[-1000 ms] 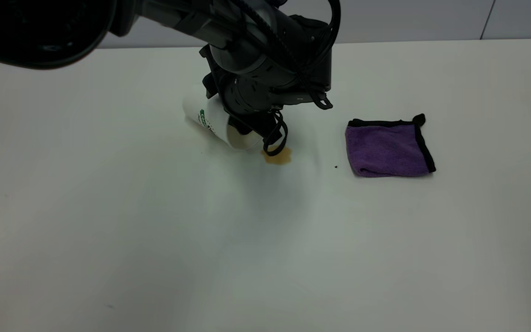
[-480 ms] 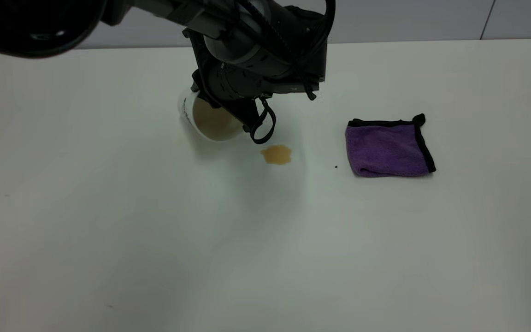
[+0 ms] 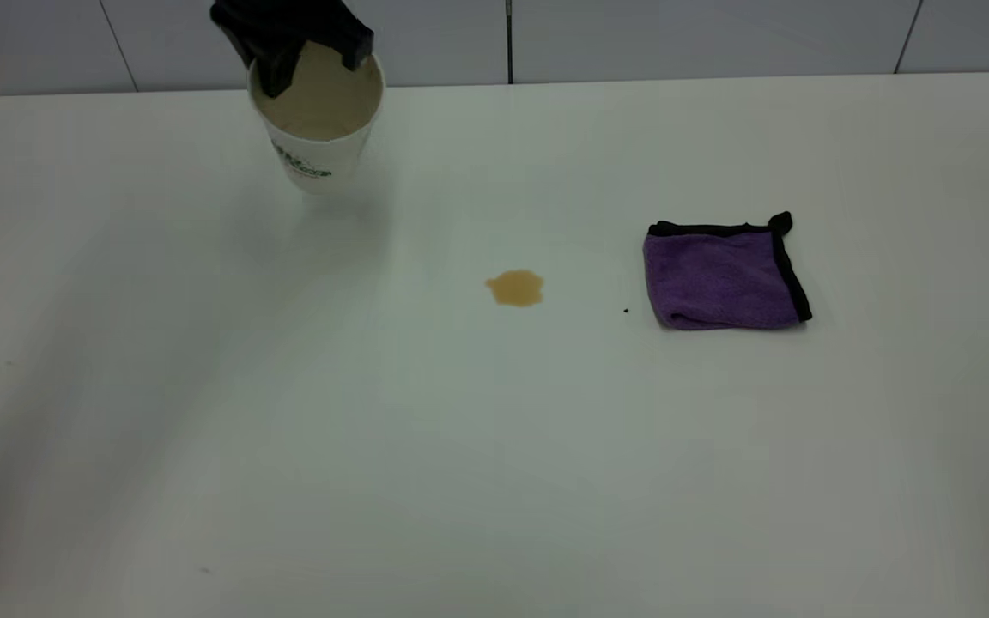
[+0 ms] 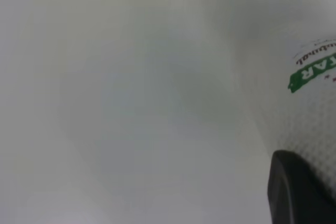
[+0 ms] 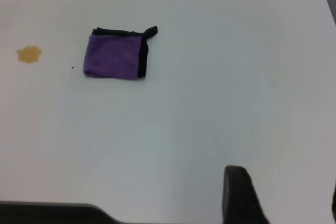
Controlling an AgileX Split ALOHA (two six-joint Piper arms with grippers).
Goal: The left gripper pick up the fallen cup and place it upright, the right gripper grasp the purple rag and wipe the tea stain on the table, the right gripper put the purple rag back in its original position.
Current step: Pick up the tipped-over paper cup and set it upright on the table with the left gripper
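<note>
One second ago the cup lay tipped by the tea stain; now it is upright near the table's far edge, the left gripper pinching its rim. The purple rag lies untouched, wide bare tabletop around it. The right gripper's fingers are part open.

The left gripper is chopped off by the top edge in the exterior view, so only its dark tips show at the cup rim, and whether the cup's base actually touches the table is hard to call. Cup logo is too small to read there. In the left wrist view the cup runs off the edge, lettering cut and blurry, 1 finger partly in shot. Right wrist view catches the rag and tea stain, with dark gripper parts at the edge.
</note>
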